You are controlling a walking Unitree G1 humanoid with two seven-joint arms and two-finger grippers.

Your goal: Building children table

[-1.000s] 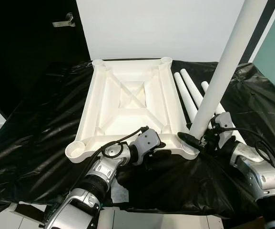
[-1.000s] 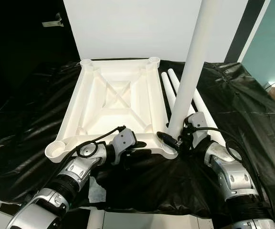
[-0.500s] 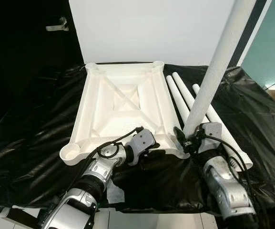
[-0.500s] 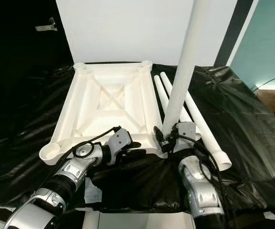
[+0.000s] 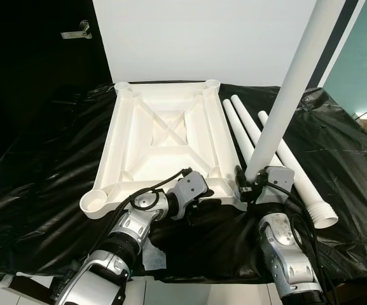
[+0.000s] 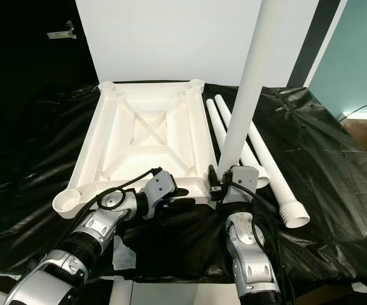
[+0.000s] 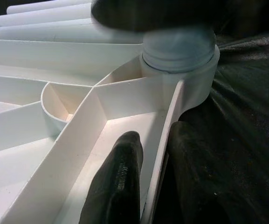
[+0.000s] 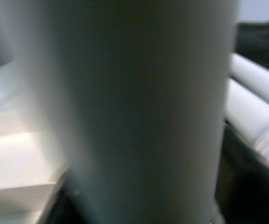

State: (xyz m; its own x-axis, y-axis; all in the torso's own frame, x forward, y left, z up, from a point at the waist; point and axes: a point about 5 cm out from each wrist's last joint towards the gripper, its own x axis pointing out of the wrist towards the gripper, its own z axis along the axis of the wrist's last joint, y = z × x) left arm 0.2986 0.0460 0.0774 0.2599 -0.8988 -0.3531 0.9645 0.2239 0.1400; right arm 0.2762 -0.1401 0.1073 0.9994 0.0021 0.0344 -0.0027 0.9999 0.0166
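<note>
Black plastic sheeting (image 5: 49,159) covered the table before a white wall. In the head views, a white ribbed tabletop (image 5: 164,149) lay upside down on it, round sockets at its corners. The left gripper (image 5: 199,204) pinched its near rim. The right gripper (image 5: 247,189) clasped a smooth white leg (image 5: 285,108) standing in the near right socket; that forearm had swung in beneath the leg since a second ago. Three spare legs (image 5: 278,155) lay beside the tabletop. In the left wrist view, the black fingers (image 7: 120,186) straddled the thin rim, one inside, one outside. In the right wrist view, the blurred leg (image 8: 129,107) stood close before the camera.
</note>
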